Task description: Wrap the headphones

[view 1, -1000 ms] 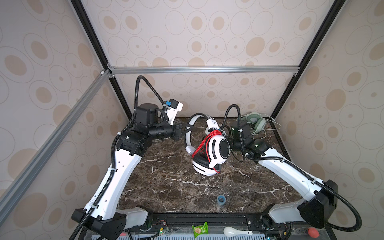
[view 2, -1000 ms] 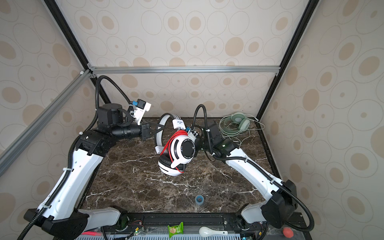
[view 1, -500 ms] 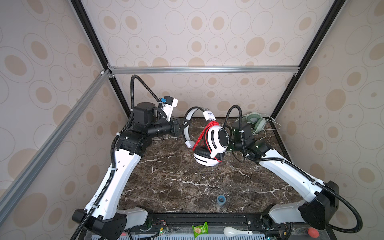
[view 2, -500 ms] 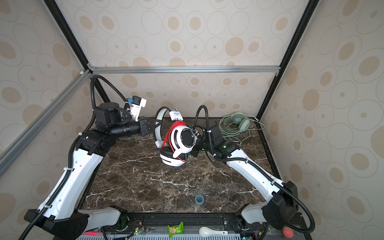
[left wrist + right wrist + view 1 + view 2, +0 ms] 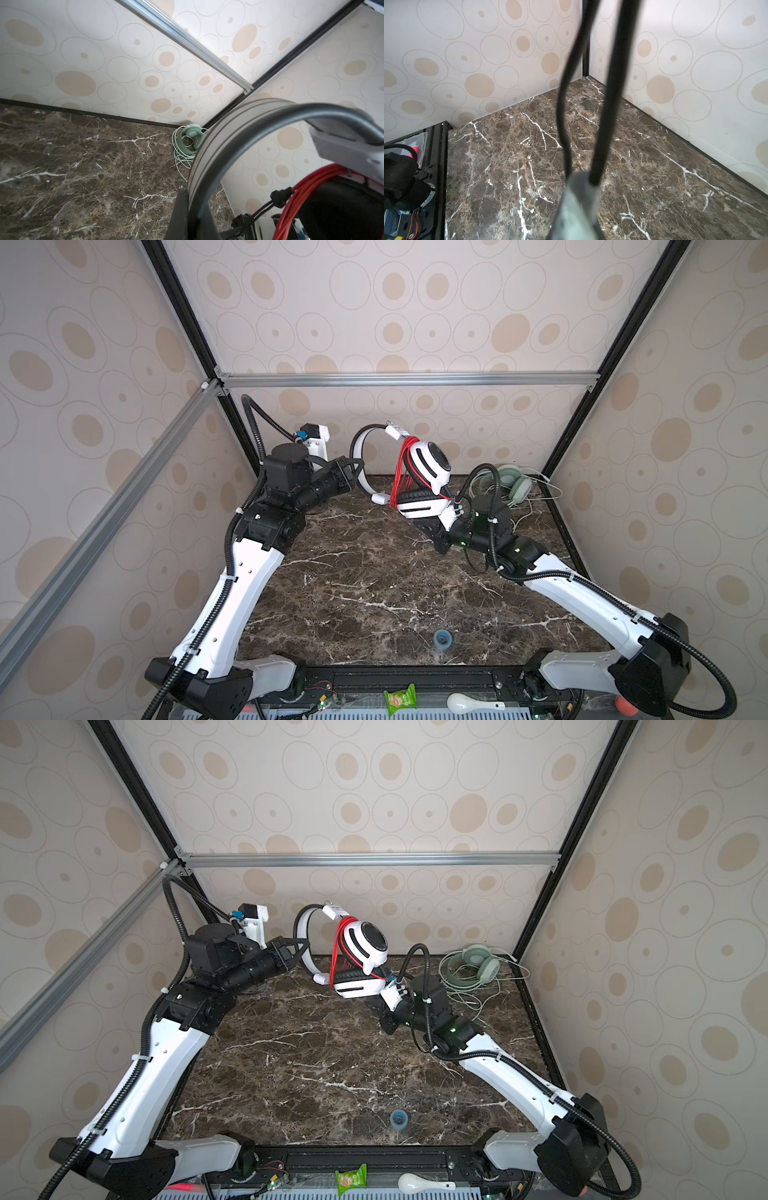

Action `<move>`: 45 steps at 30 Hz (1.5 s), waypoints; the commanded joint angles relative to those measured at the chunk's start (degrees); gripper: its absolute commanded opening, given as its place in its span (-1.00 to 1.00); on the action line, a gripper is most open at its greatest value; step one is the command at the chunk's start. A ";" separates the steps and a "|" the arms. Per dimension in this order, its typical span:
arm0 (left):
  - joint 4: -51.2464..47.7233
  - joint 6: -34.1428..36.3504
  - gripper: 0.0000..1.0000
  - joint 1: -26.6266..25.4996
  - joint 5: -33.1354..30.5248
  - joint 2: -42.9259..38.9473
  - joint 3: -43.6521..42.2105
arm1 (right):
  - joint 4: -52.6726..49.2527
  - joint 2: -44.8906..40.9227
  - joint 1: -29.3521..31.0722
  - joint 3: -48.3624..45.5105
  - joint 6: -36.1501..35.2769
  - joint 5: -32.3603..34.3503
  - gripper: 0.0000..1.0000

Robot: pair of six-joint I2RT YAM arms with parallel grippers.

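**White headphones held between the two grippers, seen from my remote station.** My left gripper (image 5: 354, 471) was clenched on the headband (image 5: 209, 158) of the white headphones (image 5: 432, 462). The left wrist view showed the band running out from between its closed fingers (image 5: 180, 209).

The set hung clear of the marble tabletop (image 5: 374, 593), just beyond the left gripper's tips and directly above my right gripper (image 5: 426, 529). One ear cup was raised, and the other lay flat just over the right gripper.

The red cord (image 5: 400, 472) ran in several close turns from the top of the headband down to the lower cup.

The right gripper's jaws were closed. In the right wrist view two strands of black cord (image 5: 606, 124) rose from its tips, so it appeared to be pinching that cord. The left wrist view showed the same black cord joining the red one at a small plug.

The mint green headphones (image 5: 513, 485) lay on the tabletop behind the right gripper, near it and well apart from the left gripper, with their cord loose around them. A small blue ring (image 5: 442, 639) sat on the tabletop far from both grippers.
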 commanded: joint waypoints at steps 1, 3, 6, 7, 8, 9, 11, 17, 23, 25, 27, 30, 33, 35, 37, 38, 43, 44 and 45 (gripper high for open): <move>10.11 -10.50 -1.00 -0.33 -6.80 -2.34 1.62 | 2.44 -0.26 2.44 -2.18 2.83 4.67 -1.00; 10.94 -10.81 -1.00 -0.53 -7.05 -1.88 1.95 | 2.84 0.37 3.68 -2.08 3.19 6.07 -1.00; 11.11 -12.19 -1.00 -0.53 -8.30 -2.07 1.44 | 3.85 0.56 5.00 -2.37 3.96 9.09 -1.00; 11.94 -13.12 -1.00 -0.53 -8.50 -2.28 0.89 | 4.86 0.30 5.06 -2.92 5.00 9.99 -1.00; 12.99 -14.31 -1.00 -0.53 -8.62 -2.48 0.23 | 6.58 0.01 5.08 -3.92 6.22 10.83 -1.00; 14.00 -15.41 -1.00 -0.53 -8.97 -2.79 -0.33 | 8.24 -0.40 5.02 -4.91 7.44 11.52 -1.00; 14.74 -16.79 -1.00 -0.53 -9.77 -3.18 -0.84 | 9.96 -1.12 5.04 -5.86 9.63 12.84 -1.00; 15.71 -22.68 -1.00 -0.53 -11.93 -3.63 -1.85 | 15.96 -0.72 5.10 -8.06 15.37 13.23 -1.00; 11.92 -26.46 -1.00 -0.58 -18.14 -3.01 0.63 | 17.11 0.50 6.27 -8.83 17.01 15.05 -1.00; 9.40 -26.52 -1.00 -0.66 -20.41 -2.34 2.03 | 16.45 0.72 7.09 -8.77 16.55 16.39 -1.00; 9.35 -27.06 -1.00 -0.69 -21.34 -1.95 2.02 | 15.83 1.09 8.17 -8.48 15.85 18.13 -1.00; 9.34 -27.13 -1.00 -1.31 -22.54 -0.66 2.08 | 13.37 2.31 10.70 -6.89 13.85 22.17 -1.00; 9.29 -25.61 -1.00 -2.09 -24.50 0.57 2.13 | 10.76 3.44 14.12 -4.83 11.78 26.26 -1.00; 9.15 -24.45 -1.00 -2.20 -26.02 1.40 1.97 | 8.64 4.00 16.53 -3.47 10.30 28.90 -1.00; 8.79 -22.43 -1.00 -2.20 -27.82 2.25 1.97 | 6.59 4.49 18.32 -2.31 9.50 30.40 -1.00; 8.51 -20.82 -1.00 -2.15 -28.84 2.75 2.33 | 5.74 4.83 19.13 -1.63 9.22 30.95 -1.00; 7.05 -9.88 -1.00 -3.25 -34.21 4.77 3.25 | -2.01 6.83 22.99 4.85 6.29 34.40 -1.00; 6.50 -7.33 -1.00 -3.71 -35.74 4.88 3.05 | -3.99 7.21 23.13 6.73 5.94 34.92 -1.00; 5.95 -5.42 -1.00 -3.94 -36.94 4.94 2.81 | -6.19 7.63 23.20 8.51 5.77 35.06 -1.00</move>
